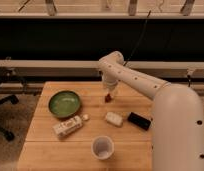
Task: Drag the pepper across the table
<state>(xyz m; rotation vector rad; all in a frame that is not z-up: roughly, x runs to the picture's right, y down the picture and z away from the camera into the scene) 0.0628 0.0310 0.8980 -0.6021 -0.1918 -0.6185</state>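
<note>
The pepper [108, 98] is a small dark red item on the light wooden table [85, 140], near its far edge, right of the green bowl [64, 103]. My gripper [109, 92] hangs from the white arm that comes in from the right and points straight down towards the pepper, a short way above it. The fingertips are clear of the pepper.
A white rounded block [114, 119] and a black rectangular block [139, 121] lie right of centre. A white bottle [68, 126] lies on its side in front of the bowl. A white cup [102, 147] stands near the front edge. A black chair [2, 100] stands left of the table.
</note>
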